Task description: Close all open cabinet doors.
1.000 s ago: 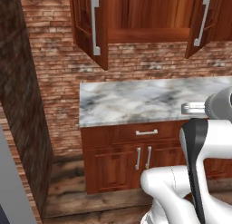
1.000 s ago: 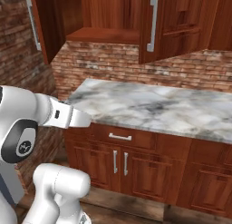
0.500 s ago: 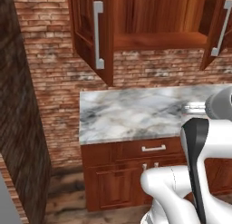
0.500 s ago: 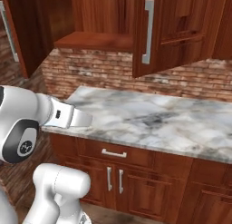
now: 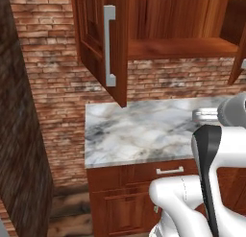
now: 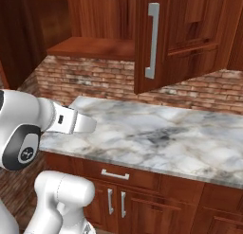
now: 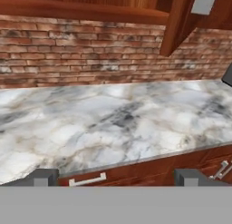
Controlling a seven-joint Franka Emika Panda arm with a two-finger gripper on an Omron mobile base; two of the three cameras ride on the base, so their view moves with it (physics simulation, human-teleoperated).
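Two reddish-brown wall-cabinet doors stand open above a marble counter (image 5: pixel 144 130). The left door (image 5: pixel 98 44) swings out toward me, and its long grey bar handle (image 5: pixel 109 45) faces left. The right door (image 6: pixel 166 43) also hangs open with its handle (image 6: pixel 152 41) in plain sight. It shows again at the edge (image 5: pixel 238 53) of the left base view. Between them lies the bare cabinet shelf (image 6: pixel 95 47). The left door appears dark at the far left (image 6: pixel 19 39) of the right base view. My gripper (image 7: pixel 115 177) is open, in the air short of the counter's front edge, with nothing between its fingertips (image 7: pixel 43 177). One door's lower corner (image 7: pixel 179 23) hangs at the upper right of the hand view.
A brick wall (image 5: pixel 53 87) backs the counter and a dark side wall (image 5: pixel 19 149) closes the left. Below the counter are a drawer with a horizontal handle (image 6: pixel 115 174) and base-cabinet doors with short handles (image 6: pixel 116 202). My white arm (image 6: pixel 61 121) reaches toward the counter.
The whole scene has grown and shifted in both base views, so the base has driven closer to the counter. The doors stand as open as before.
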